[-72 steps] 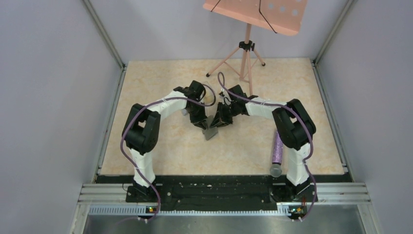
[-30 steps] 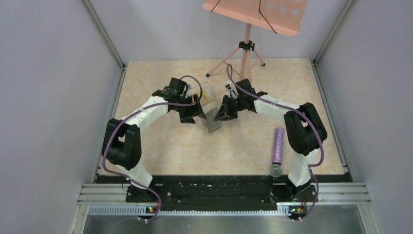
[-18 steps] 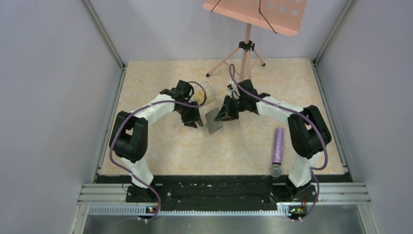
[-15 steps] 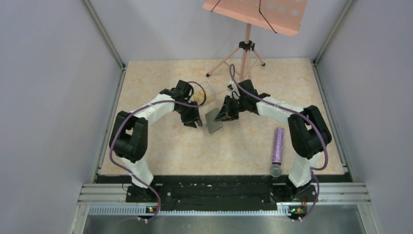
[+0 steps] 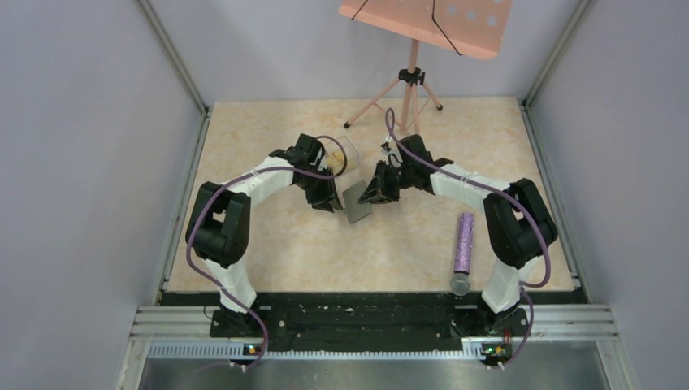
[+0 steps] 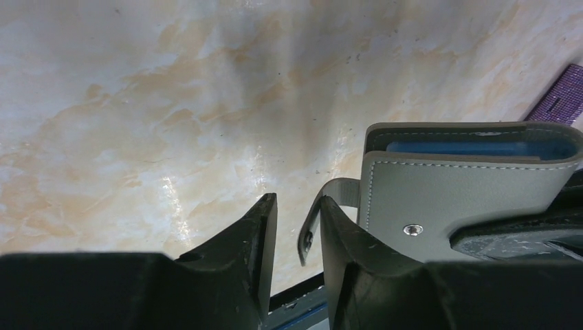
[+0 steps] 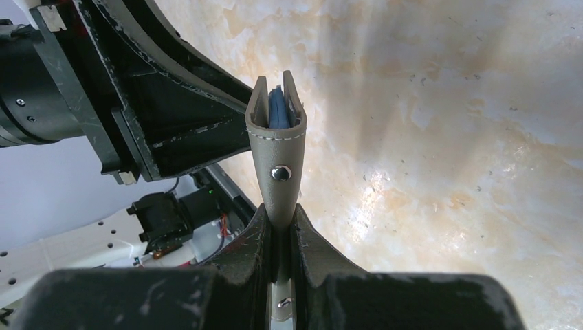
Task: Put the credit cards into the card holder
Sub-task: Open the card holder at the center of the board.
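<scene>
Both arms have moved since the earlier picture. The left elbow has moved out a little, and the card holder (image 7: 276, 148) now sits a little farther from the arm bases, between the two hands.

The right hand (image 7: 280, 212) is closed tight on the bottom edge of the card holder and holds it up in the air. The holder is folded almost shut. One blue card (image 6: 474, 148) peeks out of the top, tucked in a pocket.

The left hand (image 6: 297, 201) is right beside the holder. Its two fingers stand a little apart, and the holder's small strap (image 6: 311, 223) hangs in the gap between them. The strap lies against one finger, and I can see a gap on its other side, so the hand is not pinching it yet.

A clear box (image 5: 341, 153) stands just behind the left hand, with something yellow inside. I think those are more cards, but they are too small to tell.

What could go wrong? I think the left hand wants to pull the strap to open the holder. The strap is thin and bendy, so it could slip out when the fingers close. If the pull is too hard, the holder could twist out of the right hand and flop onto the surface (image 6: 172, 103). Then the blue card might slide out.
</scene>
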Controlling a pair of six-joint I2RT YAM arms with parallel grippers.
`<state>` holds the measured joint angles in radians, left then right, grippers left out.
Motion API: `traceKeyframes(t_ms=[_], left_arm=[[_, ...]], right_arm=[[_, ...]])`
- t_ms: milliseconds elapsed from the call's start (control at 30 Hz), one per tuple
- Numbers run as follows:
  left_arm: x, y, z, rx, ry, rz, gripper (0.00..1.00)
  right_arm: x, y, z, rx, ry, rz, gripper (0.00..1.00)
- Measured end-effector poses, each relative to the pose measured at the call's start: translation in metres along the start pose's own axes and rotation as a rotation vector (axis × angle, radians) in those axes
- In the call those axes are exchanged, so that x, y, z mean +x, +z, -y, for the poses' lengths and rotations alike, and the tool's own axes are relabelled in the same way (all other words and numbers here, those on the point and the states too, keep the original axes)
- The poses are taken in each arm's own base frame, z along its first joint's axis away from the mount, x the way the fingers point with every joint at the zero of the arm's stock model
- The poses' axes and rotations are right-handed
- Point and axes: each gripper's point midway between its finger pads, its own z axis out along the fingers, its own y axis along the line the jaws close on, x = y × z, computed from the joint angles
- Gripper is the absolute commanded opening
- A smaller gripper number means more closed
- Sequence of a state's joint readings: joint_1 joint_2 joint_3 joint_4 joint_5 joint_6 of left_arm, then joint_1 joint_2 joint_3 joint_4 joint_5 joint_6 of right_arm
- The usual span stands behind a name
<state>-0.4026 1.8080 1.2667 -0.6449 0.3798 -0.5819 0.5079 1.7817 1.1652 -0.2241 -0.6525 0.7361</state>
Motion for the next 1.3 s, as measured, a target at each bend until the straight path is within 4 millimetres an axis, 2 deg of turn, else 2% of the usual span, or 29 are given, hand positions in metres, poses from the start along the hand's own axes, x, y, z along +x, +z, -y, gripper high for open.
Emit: traceKeyframes(t_ms=[100,200,367,400,500,567,667,767,900,1067,1167,1300], left_arm=[[0.0,0.0,0.003,0.015,-0.003,-0.003,0.19],[0.0,0.0,0.006,0.029,-0.006,-0.005,0.02],[0.0,0.0,0.005,0.028,0.008,-0.005,0.0],[0.0,-0.001,0.005,0.024,0.014,-0.004,0.0],[-0.006,-0.009,0.007,0.01,0.05,0.009,0.0],[-0.013,-0.02,0.012,0.006,0.096,0.039,0.0],[-0.029,-0.047,0.026,0.014,0.199,0.114,0.0],[-0.044,-0.085,0.048,0.05,0.335,0.212,0.0],[-0.052,-0.138,0.072,0.084,0.517,0.34,0.0],[-0.056,-0.182,0.087,0.084,0.665,0.427,0.0],[-0.056,-0.192,0.09,0.072,0.732,0.437,0.0],[-0.055,-0.193,0.087,0.059,0.798,0.433,0.0]], right_arm=[[0.001,0.001,0.001,-0.001,0.008,0.0,0.0],[0.001,0.001,0.001,-0.002,0.016,0.001,0.0],[0.0,0.001,0.0,-0.006,0.02,0.007,0.04],[0.0,0.0,-0.001,-0.007,0.019,0.008,0.1],[-0.002,-0.003,-0.004,-0.014,0.007,0.017,0.39],[-0.005,-0.007,-0.008,-0.019,0.0,0.033,0.55],[-0.013,-0.019,-0.017,-0.027,-0.034,0.08,0.74],[-0.026,-0.04,-0.029,-0.039,-0.087,0.154,0.83],[-0.04,-0.065,-0.047,-0.059,-0.171,0.24,0.86],[-0.059,-0.084,-0.074,-0.085,-0.288,0.311,0.86],[-0.069,-0.093,-0.09,-0.101,-0.344,0.342,0.86],[-0.077,-0.1,-0.101,-0.111,-0.385,0.371,0.86]])
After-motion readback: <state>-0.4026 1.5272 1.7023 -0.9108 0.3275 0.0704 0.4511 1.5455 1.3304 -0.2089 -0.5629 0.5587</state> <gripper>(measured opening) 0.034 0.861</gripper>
